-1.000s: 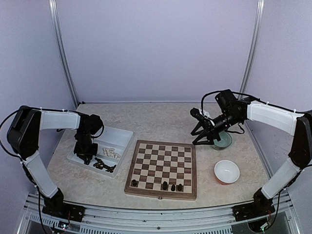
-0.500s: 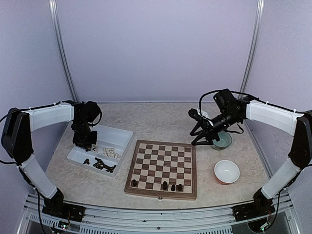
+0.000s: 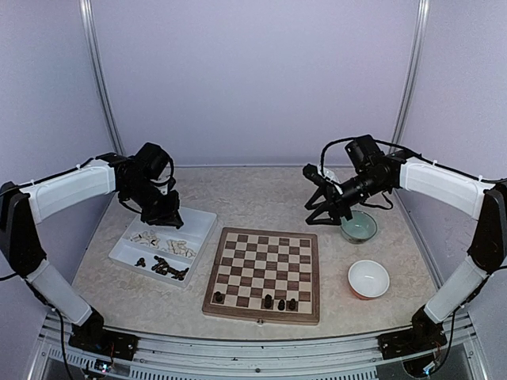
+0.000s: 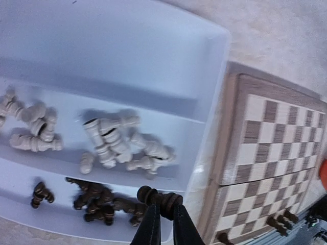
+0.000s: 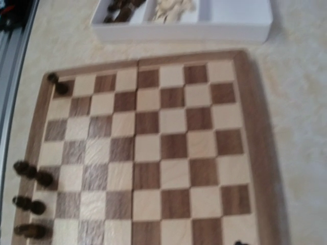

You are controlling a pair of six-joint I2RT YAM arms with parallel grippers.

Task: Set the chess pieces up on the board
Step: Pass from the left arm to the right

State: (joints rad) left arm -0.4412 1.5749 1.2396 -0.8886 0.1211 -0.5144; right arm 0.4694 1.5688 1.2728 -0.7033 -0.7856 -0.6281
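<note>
Carry step, seemingly: the left tool (image 4: 163,208), pinched shut on a small dark-brown wooden chessman (image 4: 149,194), must next take it onto the checked wooden board (image 4: 265,148). The right tool (image 3: 318,215) hangs parted, empty.

No lettering, label, brand or number is readable on the board (image 3: 264,262) or tray (image 3: 196,219).

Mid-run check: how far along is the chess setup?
Done: four dark pieces stand on the board's near row. In hand: the left gripper pinches one dark piece above the tray; the right gripper hovers open. Left: other dark pieces and cream pieces in the tray.
</note>
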